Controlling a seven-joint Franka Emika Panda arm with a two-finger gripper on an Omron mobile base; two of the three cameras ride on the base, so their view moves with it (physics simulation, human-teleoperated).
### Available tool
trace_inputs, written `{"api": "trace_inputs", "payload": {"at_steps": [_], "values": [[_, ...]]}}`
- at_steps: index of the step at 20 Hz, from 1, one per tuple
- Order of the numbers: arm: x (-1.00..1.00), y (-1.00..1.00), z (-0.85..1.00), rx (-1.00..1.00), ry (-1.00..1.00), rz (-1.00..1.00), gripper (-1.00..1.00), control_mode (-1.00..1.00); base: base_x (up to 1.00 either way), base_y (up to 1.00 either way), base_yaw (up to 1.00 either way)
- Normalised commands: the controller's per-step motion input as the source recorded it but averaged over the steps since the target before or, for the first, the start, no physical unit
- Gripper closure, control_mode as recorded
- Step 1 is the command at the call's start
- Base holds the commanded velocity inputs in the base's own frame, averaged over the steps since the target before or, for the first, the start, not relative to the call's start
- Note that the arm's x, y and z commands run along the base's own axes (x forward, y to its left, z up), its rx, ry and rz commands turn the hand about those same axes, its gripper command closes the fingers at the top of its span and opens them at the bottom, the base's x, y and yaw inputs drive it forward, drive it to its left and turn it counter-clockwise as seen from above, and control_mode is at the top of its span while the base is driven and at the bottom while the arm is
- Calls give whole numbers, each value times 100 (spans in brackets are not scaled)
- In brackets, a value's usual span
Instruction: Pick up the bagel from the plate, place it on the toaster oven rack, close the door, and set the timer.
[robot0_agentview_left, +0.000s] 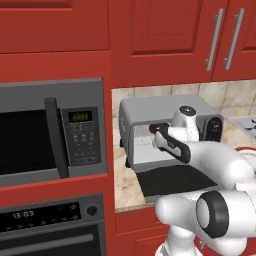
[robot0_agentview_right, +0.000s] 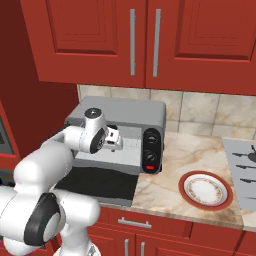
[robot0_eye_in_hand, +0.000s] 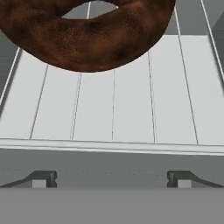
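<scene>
Bagel (robot0_eye_in_hand: 94, 37) resting on the toaster oven rack (robot0_eye_in_hand: 113, 105) inside the toaster oven (robot0_agentview_right: 125, 117), released from wide-open, empty fingers (robot0_eye_in_hand: 111, 179) just before the opening, with door (robot0_agentview_right: 97, 185) folded down flat toward the near bench edge, plate (robot0_agentview_right: 206, 190) bare at right.

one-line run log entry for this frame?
bagel: on toaster oven rack | plate: bare | door: open | gripper: jaws open, at oven mouth | next: close door
</scene>
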Motion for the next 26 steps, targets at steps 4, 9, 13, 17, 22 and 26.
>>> {"api": "trace_inputs", "payload": {"at_steps": [4, 9, 13, 17, 22, 26], "values": [[-17, -33, 53, 5, 3, 1, -100, -100, 0, 0, 0], [-18, -70, 15, 3, 14, 12, -100, -100, 0, 0, 0], [-24, -88, -11, 2, 1, 28, -100, -100, 0, 0, 0], [-40, -73, -13, 0, 0, 29, -100, -100, 0, 0, 0], [-44, -66, -22, 0, -7, 31, -100, -100, 0, 0, 0], [-43, -62, -34, 1, -15, 31, -100, -100, 0, 0, 0]]}}
